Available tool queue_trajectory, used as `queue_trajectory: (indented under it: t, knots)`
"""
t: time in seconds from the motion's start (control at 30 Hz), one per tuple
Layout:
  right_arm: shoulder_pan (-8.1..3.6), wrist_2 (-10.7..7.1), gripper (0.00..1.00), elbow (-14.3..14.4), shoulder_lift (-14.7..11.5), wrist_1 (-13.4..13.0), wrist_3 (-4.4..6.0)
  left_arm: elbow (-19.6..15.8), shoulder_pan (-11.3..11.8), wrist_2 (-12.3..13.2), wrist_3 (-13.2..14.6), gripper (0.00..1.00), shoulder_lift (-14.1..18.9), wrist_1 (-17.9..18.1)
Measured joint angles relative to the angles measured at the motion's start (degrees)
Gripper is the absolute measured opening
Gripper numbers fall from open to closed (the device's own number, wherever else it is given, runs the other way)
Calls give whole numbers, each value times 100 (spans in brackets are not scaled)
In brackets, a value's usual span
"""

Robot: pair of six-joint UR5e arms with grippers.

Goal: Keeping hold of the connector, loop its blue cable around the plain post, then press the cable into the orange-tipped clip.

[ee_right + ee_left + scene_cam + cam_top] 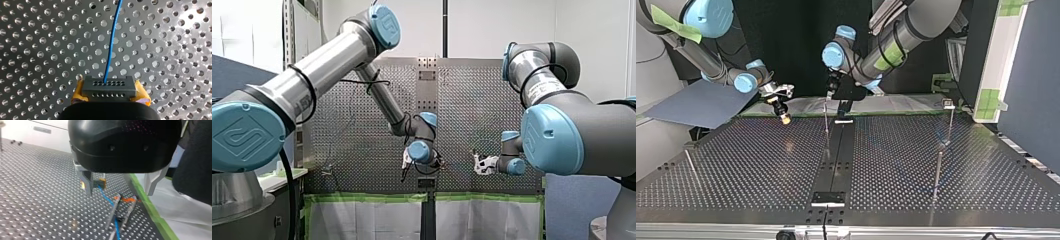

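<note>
Notes my left tool (118, 193) open, metal fingers (86, 181) spread wide with nothing gripped, over the perforated tabletop (37, 185); places the orange-tipped clip (128, 200) just ahead of those fingers, beside green tape (153, 216) at the tabletop's edge; records the blue cable (106, 197) running slantwise to the clip's two prongs; cannot tell whether seated between them; finds my right tool (109, 86) closed, yellow pads (78, 95) clamped on both ends of the dark connector (108, 91); traces the cable from one of the connector's holes straight ahead over the perforations.
</note>
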Motion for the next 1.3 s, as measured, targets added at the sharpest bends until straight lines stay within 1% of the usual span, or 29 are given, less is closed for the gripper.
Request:
queue_trajectory:
  t: [0.17, 0.3, 0.37, 0.43, 0.53, 0.6, 0.8, 1.07, 1.3]
  knots:
    - [0, 5, 0, 0, 0, 6, -7, -269, -82, -240, -248, 100, 271, 268]
    - [3, 5, 0, 0, 1, -6, 9, -493, -123, -460, -469, 100, 494, 474]
    - [4, 4, 0, 0, 1, -10, 18, -617, -148, -566, -586, 100, 619, 478]
    - [3, 2, 0, 0, 2, -14, 35, -752, -169, -632, -659, 100, 752, 402]
    - [0, -5, 0, 1, 2, -17, 63, -930, -186, -668, -717, 100, 931, 328]
    - [-1, -7, 0, 0, 2, -18, 74, -1023, -189, -668, -751, 100, 1024, 350]
    - [6, -8, 0, 0, 2, -27, 134, -1331, -189, -620, -845, 100, 1332, 603]
    - [37, -5, 0, 0, 6, -11, 139, -1817, -194, -620, -951, 100, 1817, 1058]
    - [46, 16, 0, 0, 6, 2, 138, -2215, -233, -718, -981, 100, 2216, 1129]
